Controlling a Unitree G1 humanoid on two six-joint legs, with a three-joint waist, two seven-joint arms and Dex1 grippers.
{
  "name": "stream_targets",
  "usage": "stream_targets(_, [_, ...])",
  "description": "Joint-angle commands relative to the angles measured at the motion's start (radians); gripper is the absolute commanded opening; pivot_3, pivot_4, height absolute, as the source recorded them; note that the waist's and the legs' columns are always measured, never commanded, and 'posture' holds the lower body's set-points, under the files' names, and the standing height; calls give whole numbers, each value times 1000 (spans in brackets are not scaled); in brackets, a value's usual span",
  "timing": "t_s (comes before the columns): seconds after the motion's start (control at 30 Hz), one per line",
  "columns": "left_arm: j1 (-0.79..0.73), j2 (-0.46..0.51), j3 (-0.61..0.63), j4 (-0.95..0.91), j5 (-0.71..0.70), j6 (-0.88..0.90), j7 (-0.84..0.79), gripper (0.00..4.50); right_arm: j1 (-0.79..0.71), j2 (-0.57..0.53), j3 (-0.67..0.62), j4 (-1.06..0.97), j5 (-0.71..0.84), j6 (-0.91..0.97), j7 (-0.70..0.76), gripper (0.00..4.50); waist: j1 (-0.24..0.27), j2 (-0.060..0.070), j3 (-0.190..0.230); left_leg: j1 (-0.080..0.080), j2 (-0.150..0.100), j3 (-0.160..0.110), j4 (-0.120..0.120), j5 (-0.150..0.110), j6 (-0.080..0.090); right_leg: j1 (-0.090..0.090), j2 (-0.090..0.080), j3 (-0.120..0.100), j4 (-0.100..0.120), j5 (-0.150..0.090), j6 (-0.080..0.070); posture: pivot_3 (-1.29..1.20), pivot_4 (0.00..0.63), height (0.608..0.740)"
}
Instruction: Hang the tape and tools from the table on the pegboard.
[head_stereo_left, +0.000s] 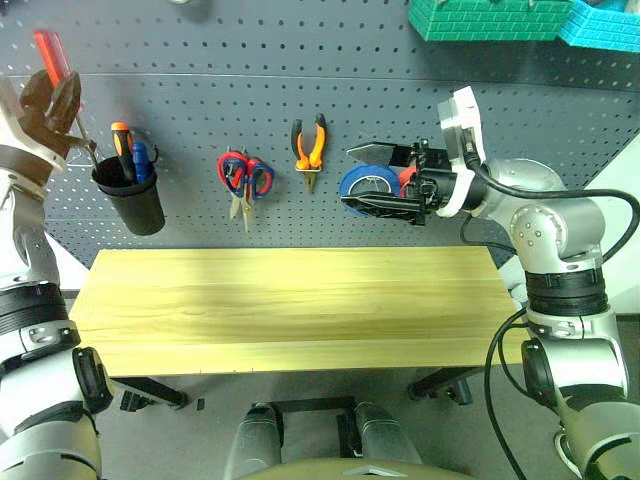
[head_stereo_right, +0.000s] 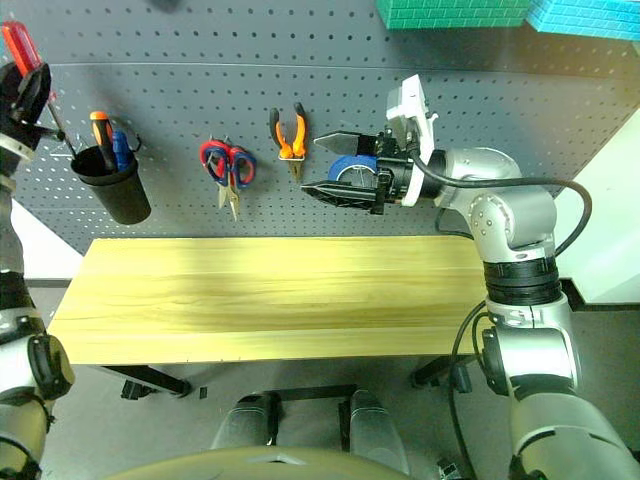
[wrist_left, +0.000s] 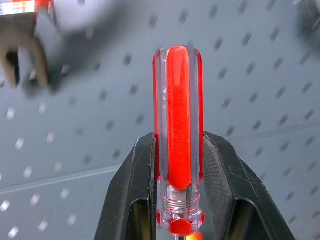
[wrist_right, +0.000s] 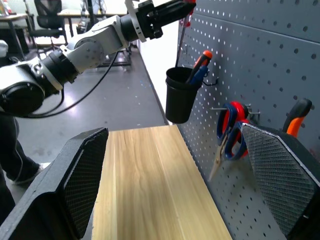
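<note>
Gripping the red-handled screwdriver (head_stereo_left: 52, 57) between its black fingers, the left gripper (head_stereo_left: 55, 100) holds the tool up at the far left of the pegboard (head_stereo_left: 300, 120), its thin shaft angling down toward the black cup (head_stereo_left: 130, 200) just below and to the right. The cup already carries an orange-handled and a blue-handled tool, so the opening left for the shaft looks tight; the tip could catch the rim or those handles and knock the cup on its hook. The clear, smooth handle is pinched near its lower end, and a slight loosening might let it slide or tip out before it sits in the cup. Further right, red-handled scissors (head_stereo_left: 243, 178) and the orange-and-black pliers (head_stereo_left: 309, 148) hang on their hooks above the bare desk (head_stereo_left: 290, 310). At the right, the right gripper (head_stereo_left: 388, 180), fingers spread wide and holding nothing, hovers level close in front of a blue roll (head_stereo_left: 362, 185) of tape on the board; a careless swing from there could brush that roll or the pliers off their hooks. The whitish tape and the black-handled scissors cannot be made out on desk or board.
</note>
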Motion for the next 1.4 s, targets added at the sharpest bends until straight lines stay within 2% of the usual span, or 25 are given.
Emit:
stream_targets(0.03, [-52, -7, -13, 78, 8, -71, -15, 909, -4, -17, -16, -36, 6, -5, -3, 4500, 0, 0, 0, 0, 0, 0, 0, 0, 0, 0, 0, 0, 0, 0, 0, 181, 68, 740])
stream_targets(0.1, [-63, -21, -24, 123, 5, -90, -34, 909, 0, -19, -14, -40, 4, -6, -5, 4500, 3, 0, 0, 0, 0, 0, 1, 0, 0, 0, 0, 0, 0, 0, 0, 175, 71, 740])
stream_targets(0.3, [-62, -39, -27, 171, -8, -106, -40, 2829, 14, -27, -18, -57, 7, -1, -17, 4500, 3, 0, 0, -1, 0, 0, 1, 0, 0, 0, 0, 0, 0, 0, 0, 163, 78, 740])
stream_targets(0.37, [-48, -42, -32, 150, -7, -103, -42, 3590, 20, -31, -20, -62, 9, 2, -21, 4500, 1, 0, 0, 0, 0, 0, 1, 0, 0, 0, 0, 0, 1, 0, 0, 162, 79, 740])
stream_targets(0.47, [-8, -49, -30, 69, -21, -94, -48, 4452, 32, -37, -28, -69, 12, 7, -32, 4500, 0, 0, 0, 0, 0, 0, 1, 0, 0, 0, 0, 0, 1, 0, 0, 153, 82, 740])
stream_targets(0.6, [118, -51, -3, -120, -113, 2, -111, 4452, 58, -53, -45, -85, 31, 32, -40, 4500, -4, 0, 0, 0, 0, 0, 0, 0, 0, 0, 0, 1, 0, 0, 0, 132, 90, 740])
stream_targets(0.7, [307, -33, 19, -301, -193, 97, -192, 4452, 105, -76, -51, -106, 41, 55, -37, 4500, -7, 1, 1, 0, 1, 1, 0, 0, 0, 0, 0, 2, 1, 0, 0, 124, 95, 740])
stream_targets(0.83, [505, -17, 46, -436, -255, 162, -281, 4452, 191, -98, -46, -152, 50, 69, -37, 4500, -7, 1, 1, 2, 2, 2, -1, 0, 0, 0, 0, 2, 1, -1, -2, 130, 99, 740])
stream_targets(0.93, [590, -42, 45, -471, -294, 75, -430, 4452, 252, -101, -45, -192, 54, 68, -47, 4500, -2, 2, 1, 2, 2, 3, -1, 0, 0, 0, -1, 2, -1, -1, -2, 126, 103, 740])
stream_targets(1.0, [654, -31, -18, -496, -265, 70, -508, 4452, 297, -87, -44, -185, 39, 39, -61, 4500, -3, 3, 2, 1, 2, 4, 0, -1, -1, -1, -2, 2, -2, -1, -2, 110, 114, 740])
stream_targets(1.07, [676, -36, -61, -496, -260, 71, -560, 4452, 346, -73, -27, -172, -8, -36, -68, 4500, -4, 4, 2, 1, 3, 5, -1, -2, -3, 0, -3, 2, -5, -1, -3, 95, 121, 740])
stream_targets(1.17, [641, -71, -105, -400, -217, -42, -627, 4452, 401, -53, -18, -136, -38, -106, -63, 4500, -6, 7, 3, 0, 4, 5, -4, -2, -3, 2, -2, 0, -15, 1, -6, 78, 123, 740])
stream_targets(1.4, [558, -90, -161, -171, -190, -158, -803, 4452, 448, -49, 15, -43, -109, -212, -18, 4500, -16, 8, 3, 0, 4, 8, -4, -2, 3, -1, -3, 0, -14, 1, -5, 56, 135, 740])
